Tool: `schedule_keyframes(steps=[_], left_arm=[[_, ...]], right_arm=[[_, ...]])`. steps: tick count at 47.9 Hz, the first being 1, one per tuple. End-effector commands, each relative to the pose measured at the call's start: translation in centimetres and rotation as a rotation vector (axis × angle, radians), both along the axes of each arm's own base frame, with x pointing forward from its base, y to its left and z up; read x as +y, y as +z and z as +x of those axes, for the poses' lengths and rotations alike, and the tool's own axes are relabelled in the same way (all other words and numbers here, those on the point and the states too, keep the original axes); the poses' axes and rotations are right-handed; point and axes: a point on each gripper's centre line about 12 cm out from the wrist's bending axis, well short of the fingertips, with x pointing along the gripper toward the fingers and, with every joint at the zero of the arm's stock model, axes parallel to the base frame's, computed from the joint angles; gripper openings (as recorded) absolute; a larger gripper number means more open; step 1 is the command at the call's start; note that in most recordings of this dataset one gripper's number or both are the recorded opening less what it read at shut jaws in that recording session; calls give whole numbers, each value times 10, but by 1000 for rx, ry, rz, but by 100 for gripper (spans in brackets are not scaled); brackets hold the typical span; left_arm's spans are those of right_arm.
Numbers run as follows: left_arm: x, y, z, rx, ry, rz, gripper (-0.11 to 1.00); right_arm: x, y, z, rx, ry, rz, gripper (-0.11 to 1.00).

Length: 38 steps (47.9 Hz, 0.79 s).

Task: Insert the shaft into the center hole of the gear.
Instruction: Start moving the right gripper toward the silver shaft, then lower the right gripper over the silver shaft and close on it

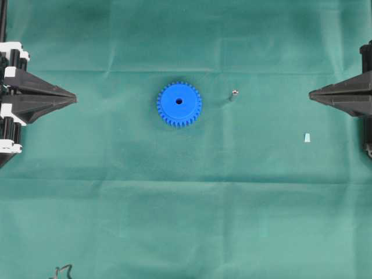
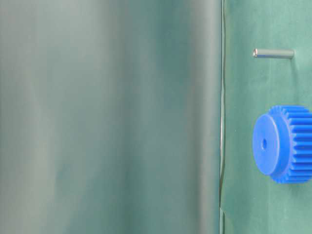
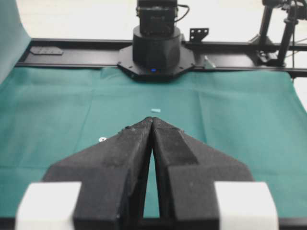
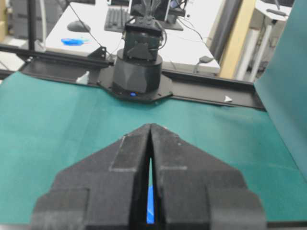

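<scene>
- Overhead exterior view puts the left gripper (image 1: pixel 74 99) at the left edge and the right gripper (image 1: pixel 311 93) at the right edge; each pair of fingers is pressed together to a point, holding nothing, tips facing each other across the bench (image 1: pixel 186 221).
- Nearest the right fingers lies a small pale wedge (image 1: pixel 306 138), off to one side of their line. It could be mistaken for the target, being close and light-coloured.
- Further out, between the right fingers and the middle, is the shaft (image 1: pixel 233 94). From above it shows as a pale dot with a short shadow; the table-level view, which seems turned on its side, shows the shaft (image 2: pixel 273 53) as a thin grey rod with its long axis parallel to the gear's axis. I judge that it stands on end, long axis vertical, pale tip up.
- That pose looks fragile: a finger brushing it on approach would likely topple it, and a rod this thin could roll away on the cloth or slip askew in a pinch.
- The gear (image 1: pixel 179 104) lies flat near the middle, just beyond the shaft from the right fingers and well apart from the left ones, the center hole (image 1: pixel 178 101) facing up.
- The hole is small, so a shaft gripped tilted or off-line would catch on the hub, and the light gear could slide unless steadied.
- Neither wrist view shows gear and shaft clearly; closed fingers block the foreground.
</scene>
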Motion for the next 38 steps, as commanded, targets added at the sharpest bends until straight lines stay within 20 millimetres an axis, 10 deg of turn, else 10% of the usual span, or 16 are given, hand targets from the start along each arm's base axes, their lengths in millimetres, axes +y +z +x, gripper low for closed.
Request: schedule_keyframes(steps=[1,15,30,38], left_arm=[[3,15,3,-5,13,11,0],[3,17,4,9,13,9,0],[2,15,4,18,12,9,0],[3,15,4,18,13,9,0]], right_arm=[[0,7,2,-18,-2,-2,2],[-12,11,18,70,-57,14,2],[-47,-29,61,275,-184,91,3],[-54,-53,88,383,-197,114,27]])
